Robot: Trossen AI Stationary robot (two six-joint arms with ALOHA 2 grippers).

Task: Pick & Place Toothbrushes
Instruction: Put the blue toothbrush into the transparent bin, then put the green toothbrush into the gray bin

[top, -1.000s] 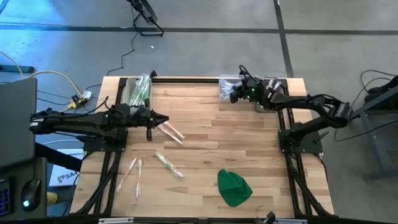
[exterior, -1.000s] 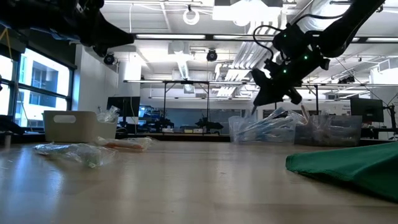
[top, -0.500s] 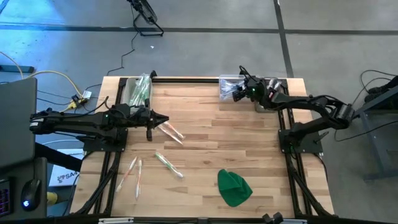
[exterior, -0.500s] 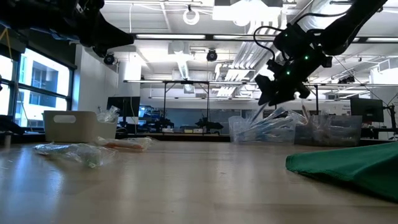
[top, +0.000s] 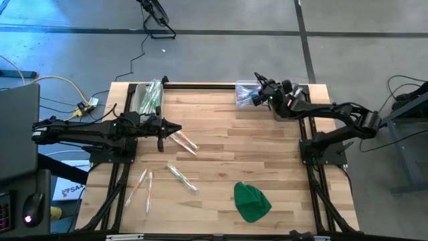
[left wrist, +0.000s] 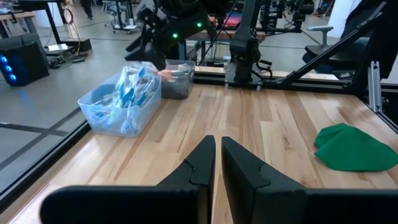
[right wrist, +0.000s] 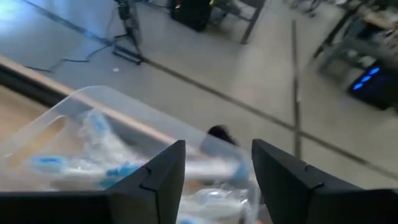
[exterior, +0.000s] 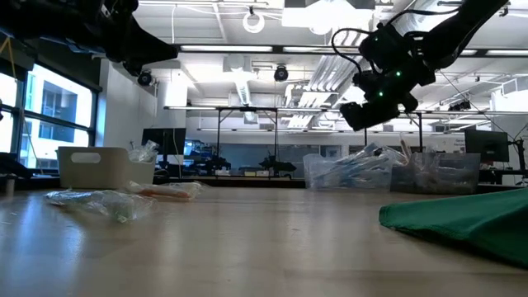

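Loose toothbrushes lie flat on the wooden table: a pair (top: 182,140) just in front of my left gripper (top: 175,127), one (top: 181,177) at mid table, and two (top: 142,188) near the front left. More toothbrushes with blue accents fill a clear bin (top: 241,100) (left wrist: 118,106) at the far right. My right gripper (right wrist: 214,180) (top: 257,95) hangs open over that bin, nothing between its fingers. My left gripper (left wrist: 215,163) is shut and level, above the table's left side, touching nothing.
A second clear bin (left wrist: 178,81) stands next to the first at the far right corner. Another bin with green-accented toothbrushes (top: 148,97) stands at the far left. A green cloth lump (top: 252,201) lies near the front right.
My right gripper has tipped up from pointing down into the far right bin toward level, rolling as it went, and has opened. It stays above the bin.
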